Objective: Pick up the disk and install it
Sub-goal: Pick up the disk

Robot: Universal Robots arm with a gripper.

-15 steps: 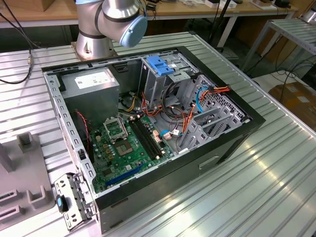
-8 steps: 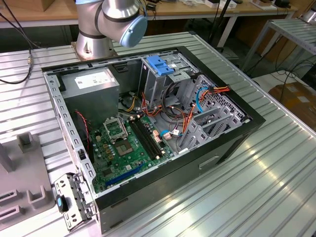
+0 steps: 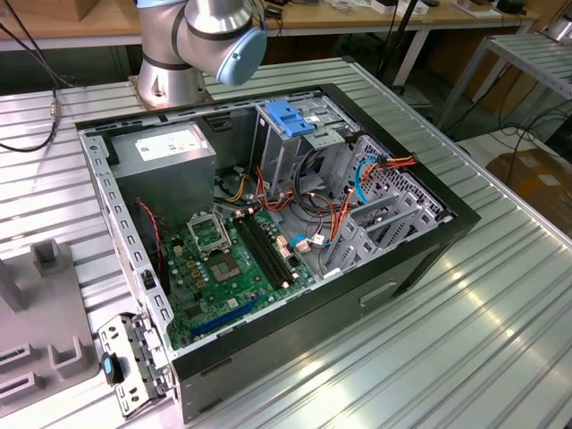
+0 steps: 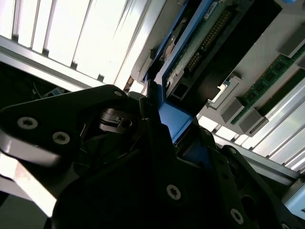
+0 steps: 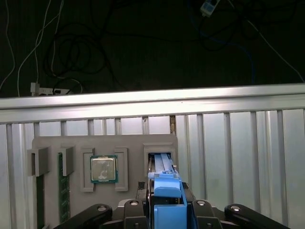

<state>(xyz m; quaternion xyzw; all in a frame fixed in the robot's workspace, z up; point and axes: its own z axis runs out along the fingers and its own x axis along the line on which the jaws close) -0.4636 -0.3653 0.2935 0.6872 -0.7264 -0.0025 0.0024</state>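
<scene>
One flat dark grey disk point(image 5: 167, 188) edged in bright blue plastic rails sits clamped between the closed fingers of your gripper point(image 5: 167, 217), at the slot of the grey moulded tray point(image 5: 133, 142). Lift it skewed and a rail could catch the slot wall, twisting it loose.

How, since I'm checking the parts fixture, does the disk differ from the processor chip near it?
The disk stands on edge in its slot; the processor chip lies flat in its recess. The disk shows a bright blue rail; the processor chip has a silvery lid edged green. The gripper is right at the disk, while the processor chip sits apart from it. Both rest in the grey fixture tray.
</scene>
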